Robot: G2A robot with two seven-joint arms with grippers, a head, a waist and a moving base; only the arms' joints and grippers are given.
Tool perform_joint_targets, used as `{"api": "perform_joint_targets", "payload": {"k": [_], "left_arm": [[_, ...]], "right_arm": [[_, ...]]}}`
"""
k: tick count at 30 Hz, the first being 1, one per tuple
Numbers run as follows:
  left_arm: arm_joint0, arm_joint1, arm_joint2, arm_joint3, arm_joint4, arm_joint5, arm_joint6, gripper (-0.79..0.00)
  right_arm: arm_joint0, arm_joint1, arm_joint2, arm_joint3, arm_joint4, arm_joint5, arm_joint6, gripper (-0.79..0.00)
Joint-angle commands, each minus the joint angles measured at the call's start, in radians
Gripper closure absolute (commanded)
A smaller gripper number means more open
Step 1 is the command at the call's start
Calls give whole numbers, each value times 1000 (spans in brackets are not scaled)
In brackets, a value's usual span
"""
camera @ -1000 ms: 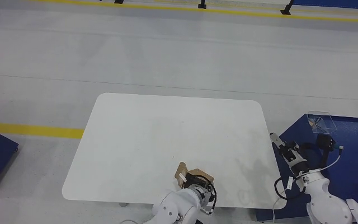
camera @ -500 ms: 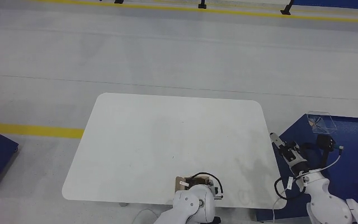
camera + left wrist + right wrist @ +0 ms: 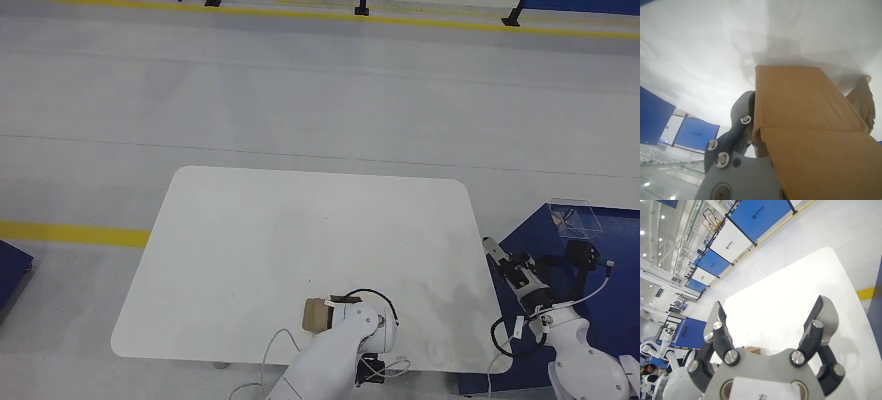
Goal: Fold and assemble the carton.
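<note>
- Rolling its wrist over the last second, the left arm has carried the brown cardboard carton (image 3: 318, 315) slightly leftward along the near edge of the white rounded desk (image 3: 300, 230). The right arm has kept still.
- The left tool (image 3: 755, 121) is clenched on the carton's edge. The right tool (image 3: 770, 303) is released beyond the desk's right side, well apart, so the left arm is nearer.
- The left wrist view gives a crease and a loose end flap (image 3: 865, 102); from above, the carton reads as a small brown block.

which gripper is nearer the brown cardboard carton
Left. The left gripper clamps the brown cardboard carton at the white table's near edge; the right gripper hangs open beyond the table's side.
</note>
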Motion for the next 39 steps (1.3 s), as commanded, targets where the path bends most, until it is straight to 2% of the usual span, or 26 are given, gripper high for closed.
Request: {"api": "perform_joint_targets", "payload": {"k": [1,2,3,9,14,16,19,21,24,28,31,39], "left_arm": [[-26,-8,-8,42,-22,4,4,-172],[-34,-11,-6,48,-34,4,4,-591],[-42,-13,-5,60,-37,1,1,-785],[-56,-17,22,47,-34,-32,-32,-785],[12,1,47,-70,41,-39,-39,-785],[46,20,65,-154,114,-35,-35,-785],[123,63,129,-328,273,-25,-28,-785],[165,100,182,-443,389,36,-54,-785],[229,166,223,-572,511,130,-161,-785],[294,240,207,-619,601,250,-353,-785],[344,288,193,-626,591,347,-477,-785],[344,288,193,-626,591,347,-477,-785]], "right_arm": [[0,0,0,0,0,0,0,-785],[0,0,0,0,0,0,0,-785],[0,0,0,0,0,0,0,-785],[0,0,0,0,0,0,0,-785],[0,0,0,0,0,0,0,-785],[0,0,0,0,0,0,0,-785],[0,0,0,0,0,0,0,-785],[0,0,0,0,0,0,0,-785],[0,0,0,0,0,0,0,-785],[0,0,0,0,0,0,0,-785],[0,0,0,0,0,0,0,-785],[0,0,0,0,0,0,0,-785]]}}
